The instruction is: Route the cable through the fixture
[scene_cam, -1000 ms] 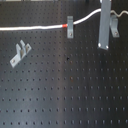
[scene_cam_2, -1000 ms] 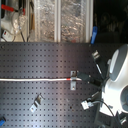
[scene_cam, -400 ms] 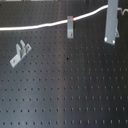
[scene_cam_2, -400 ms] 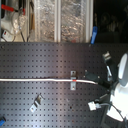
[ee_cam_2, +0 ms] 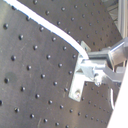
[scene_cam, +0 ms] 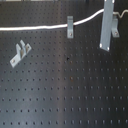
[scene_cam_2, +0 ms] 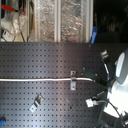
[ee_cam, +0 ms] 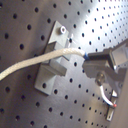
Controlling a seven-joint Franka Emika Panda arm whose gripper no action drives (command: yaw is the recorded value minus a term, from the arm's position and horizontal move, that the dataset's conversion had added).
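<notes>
Cable (scene_cam: 35,27) laid as a long white line across the perforated board (scene_cam: 65,90), entering from nine o'clock in the first exterior view and running toward three o'clock, rising slightly past the grey clip (scene_cam: 70,26). In the first wrist view, cable (ee_cam: 35,62) seen crossing the slot of that clip (ee_cam: 52,62) and running into the gripper (ee_cam: 100,64); fingers pinched tight partway along the cord. Long axis of the cord therefore pointing straight away from the fingertips, through the clip, toward nine o'clock in the second exterior view as well, where the cable (scene_cam_2: 35,79) meets the clip (scene_cam_2: 73,80). Whether the cord sits fully down in the slot: not clear. Second grey clip (scene_cam: 19,53) lying well apart at eight o'clock from the first, untouched. Likely next concern: keeping tension along that same axis.
</notes>
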